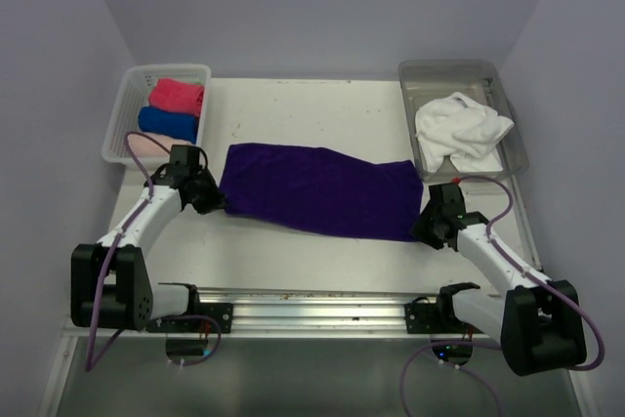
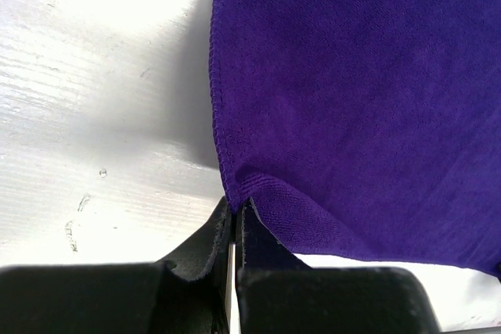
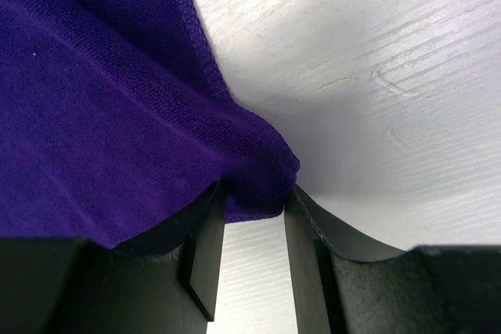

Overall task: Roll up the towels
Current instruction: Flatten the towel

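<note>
A purple towel (image 1: 322, 190) lies spread flat across the middle of the table. My left gripper (image 1: 217, 200) is at its near left corner and is shut on that corner; in the left wrist view the jaws (image 2: 236, 209) pinch the hem of the towel (image 2: 352, 99). My right gripper (image 1: 422, 227) is at the near right corner. In the right wrist view it (image 3: 252, 197) stands open, with the bunched corner of the towel (image 3: 94, 115) between the fingertips and the table showing through the gap.
A white basket (image 1: 125, 95) at the back left holds a rolled red towel (image 1: 178, 95), a rolled blue towel (image 1: 168, 123) and a pale pink one (image 1: 146, 145). A metal tray (image 1: 510, 114) at the back right holds a crumpled white towel (image 1: 461, 129).
</note>
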You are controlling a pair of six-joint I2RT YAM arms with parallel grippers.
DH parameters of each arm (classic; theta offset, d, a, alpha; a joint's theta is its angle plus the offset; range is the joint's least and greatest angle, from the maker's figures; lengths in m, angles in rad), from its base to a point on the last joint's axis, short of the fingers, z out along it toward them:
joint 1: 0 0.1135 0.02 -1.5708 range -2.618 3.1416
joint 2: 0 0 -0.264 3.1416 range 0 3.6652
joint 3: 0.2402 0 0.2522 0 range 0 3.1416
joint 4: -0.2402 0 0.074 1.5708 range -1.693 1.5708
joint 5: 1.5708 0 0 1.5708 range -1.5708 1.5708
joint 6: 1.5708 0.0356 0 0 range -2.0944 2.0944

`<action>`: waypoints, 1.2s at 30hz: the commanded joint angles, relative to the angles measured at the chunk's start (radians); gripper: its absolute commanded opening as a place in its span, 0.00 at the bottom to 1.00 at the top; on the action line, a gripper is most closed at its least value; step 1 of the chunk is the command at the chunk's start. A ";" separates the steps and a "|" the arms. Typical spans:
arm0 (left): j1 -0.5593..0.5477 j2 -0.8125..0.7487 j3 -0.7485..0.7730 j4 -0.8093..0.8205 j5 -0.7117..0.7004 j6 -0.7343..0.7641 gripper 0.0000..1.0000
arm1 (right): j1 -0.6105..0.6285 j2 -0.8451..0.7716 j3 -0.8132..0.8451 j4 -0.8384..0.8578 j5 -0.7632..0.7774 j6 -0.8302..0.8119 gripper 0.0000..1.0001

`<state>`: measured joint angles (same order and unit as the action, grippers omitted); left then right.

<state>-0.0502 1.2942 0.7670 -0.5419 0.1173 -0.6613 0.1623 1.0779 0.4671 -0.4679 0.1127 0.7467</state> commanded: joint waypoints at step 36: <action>0.177 -0.116 0.483 -0.127 0.149 0.111 0.00 | -0.004 -0.268 0.568 -0.322 0.051 -0.121 0.00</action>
<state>0.1066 1.2209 1.1465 -0.6662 0.2317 -0.5873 0.1627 0.8165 0.9211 -0.7395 0.1436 0.6746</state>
